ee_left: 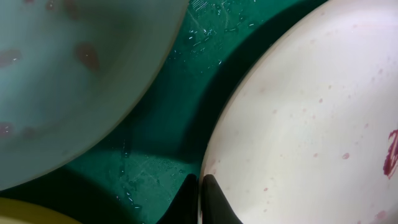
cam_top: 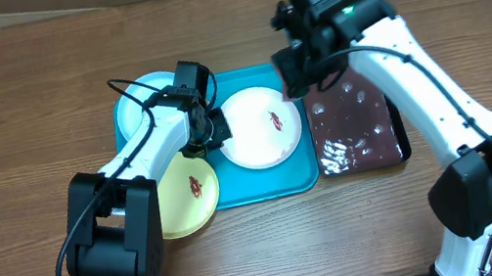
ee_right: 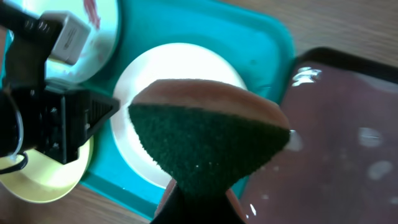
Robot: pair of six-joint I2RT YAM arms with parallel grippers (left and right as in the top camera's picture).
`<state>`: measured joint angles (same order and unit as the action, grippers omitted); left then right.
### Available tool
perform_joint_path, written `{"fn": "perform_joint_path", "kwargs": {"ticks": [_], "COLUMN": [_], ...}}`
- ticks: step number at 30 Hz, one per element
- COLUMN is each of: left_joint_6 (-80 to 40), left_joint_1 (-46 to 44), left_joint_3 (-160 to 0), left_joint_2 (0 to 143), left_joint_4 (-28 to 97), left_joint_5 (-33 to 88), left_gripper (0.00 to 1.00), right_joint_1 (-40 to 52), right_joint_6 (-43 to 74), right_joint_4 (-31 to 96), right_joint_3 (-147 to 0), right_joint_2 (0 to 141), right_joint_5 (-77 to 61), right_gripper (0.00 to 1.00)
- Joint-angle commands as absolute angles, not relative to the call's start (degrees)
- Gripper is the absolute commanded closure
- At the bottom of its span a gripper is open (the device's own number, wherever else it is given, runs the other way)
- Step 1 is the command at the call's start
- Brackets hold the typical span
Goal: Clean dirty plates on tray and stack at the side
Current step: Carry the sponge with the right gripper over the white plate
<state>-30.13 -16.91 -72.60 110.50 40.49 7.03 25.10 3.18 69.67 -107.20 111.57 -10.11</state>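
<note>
On the turquoise tray (cam_top: 235,191) lies a white plate (cam_top: 262,125) with a red smear. A light blue plate (cam_top: 136,101) sits at the tray's far left corner. A yellow-green plate (cam_top: 185,192) overlaps its near left edge. My left gripper (cam_top: 215,128) is shut on the white plate's left rim. In the left wrist view one finger of the left gripper (ee_left: 199,180) is over the white plate (ee_left: 311,124) and the other over the tray (ee_left: 168,124). My right gripper (cam_top: 298,60) hovers above the tray's far right corner, shut on a green-faced sponge (ee_right: 205,143).
A narrow black tray (cam_top: 353,126) of dark liquid lies against the turquoise tray's right side. Bare wooden table surrounds both trays. The left arm reaches in from the near left, the right arm from the near right.
</note>
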Motion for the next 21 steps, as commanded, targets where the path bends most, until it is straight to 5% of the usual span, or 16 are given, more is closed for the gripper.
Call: {"fn": "perform_joint_path", "kwargs": {"ticks": [1,11,21], "left_joint_6": [-31.31,-31.29,-31.31], "left_joint_1": [-17.17,-17.17,-17.19], "left_joint_3": [-73.25,-73.25,-73.25], "left_joint_2": [111.53,111.53,111.53], "left_joint_4": [40.45,40.51,40.51], "left_joint_5": [6.0,6.0,6.04], "left_gripper": [0.96,0.96,0.96], "right_joint_1": [28.18,36.12,36.53], "right_joint_6": [5.56,11.35,13.58], "right_joint_4": [69.3,68.16,68.58], "right_joint_3": [-106.5,-106.45,-105.86], "right_joint_2": [113.95,120.73,124.7], "right_joint_5": [-3.05,19.18,19.66], "right_gripper": [0.96,0.96,0.96]}}
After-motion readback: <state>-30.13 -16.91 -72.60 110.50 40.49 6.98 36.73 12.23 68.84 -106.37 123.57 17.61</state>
